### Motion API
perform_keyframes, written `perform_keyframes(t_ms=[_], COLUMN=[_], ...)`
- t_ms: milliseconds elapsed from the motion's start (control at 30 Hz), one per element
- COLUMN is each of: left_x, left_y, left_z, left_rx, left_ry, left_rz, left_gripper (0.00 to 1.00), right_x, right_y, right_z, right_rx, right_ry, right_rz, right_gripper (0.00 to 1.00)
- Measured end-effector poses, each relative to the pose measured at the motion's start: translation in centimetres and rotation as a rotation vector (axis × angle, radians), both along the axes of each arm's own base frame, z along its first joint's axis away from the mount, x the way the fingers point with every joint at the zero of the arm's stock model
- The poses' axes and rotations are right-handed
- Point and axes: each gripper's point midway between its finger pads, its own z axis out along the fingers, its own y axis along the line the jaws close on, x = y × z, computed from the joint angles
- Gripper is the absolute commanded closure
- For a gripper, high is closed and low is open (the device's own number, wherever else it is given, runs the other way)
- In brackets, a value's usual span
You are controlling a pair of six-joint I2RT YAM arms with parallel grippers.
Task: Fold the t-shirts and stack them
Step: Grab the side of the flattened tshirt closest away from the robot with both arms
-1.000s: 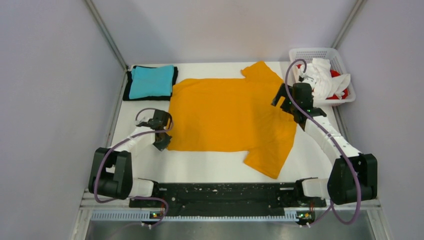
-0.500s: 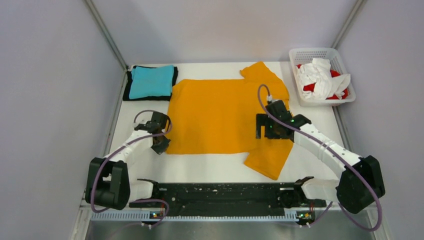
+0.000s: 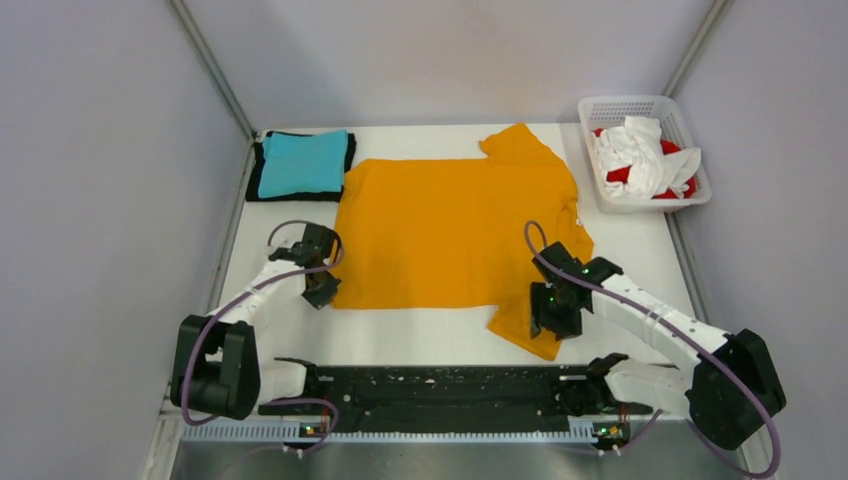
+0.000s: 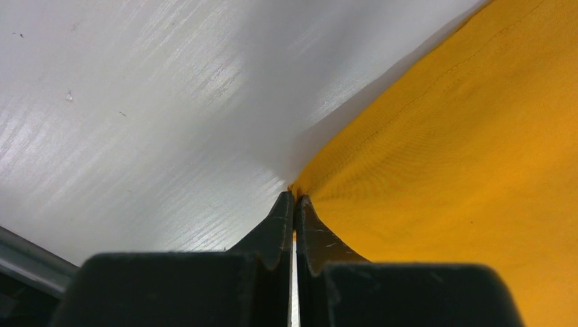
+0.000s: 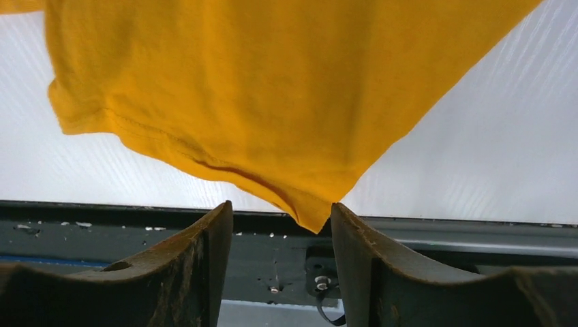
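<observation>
1. Jaws of the right gripper [image 5: 281,208] stand partly apart, one on each side of the pointed tip of the near sleeve [image 5: 272,102] of the orange-yellow t-shirt [image 3: 450,225]; nothing is clamped yet
2. Jaws of the left gripper [image 4: 294,199] are pressed together on the shirt's near-left hem corner, low at the table [image 3: 430,338]
3. That shirt lies spread flat mid-table, sleeves at its right end, the near one reaching towards the front edge
4. To do this well, I would push the right fingers deeper over the sleeve before closing, since only the very tip sits between them and a shallow pinch could slip; then carry the sleeve inward across the body while the left hold pins the hem
5. Far left, a folded teal t-shirt [image 3: 302,163] lies on a black t-shirt [image 3: 253,175], just behind the left gripper
6. Far right, a white basket [image 3: 640,103] holds crumpled white cloth [image 3: 640,155] and red cloth [image 3: 682,186]; nothing blocks the fold, though the black front rail [image 3: 440,385] lies close beyond the sleeve tip
</observation>
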Motion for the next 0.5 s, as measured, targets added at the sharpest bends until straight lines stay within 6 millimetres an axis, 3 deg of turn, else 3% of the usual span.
perform_keyframes(t_ms=[233,367,400,500], left_x=[0.0,0.0,0.0,0.0], left_y=[0.0,0.0,0.0,0.0], left_z=[0.0,0.0,0.0,0.0], left_rx=[0.000,0.000,0.000,0.000], left_ry=[0.000,0.000,0.000,0.000], left_rz=[0.000,0.000,0.000,0.000], left_gripper=[1.00,1.00,1.00,1.00], right_x=[-2.5,-2.9,-2.9,-2.9], right_y=[-1.0,-1.0,-0.9,-0.6], right_z=[-2.7,-3.8,-3.9,-3.9], right_rx=[-0.044,-0.054,-0.055,-0.043], right_ry=[0.116,0.147,0.150,0.157], right_rz=[-0.045,-0.060,-0.064,-0.076], right_gripper=[0.53,0.60,0.62,0.81])
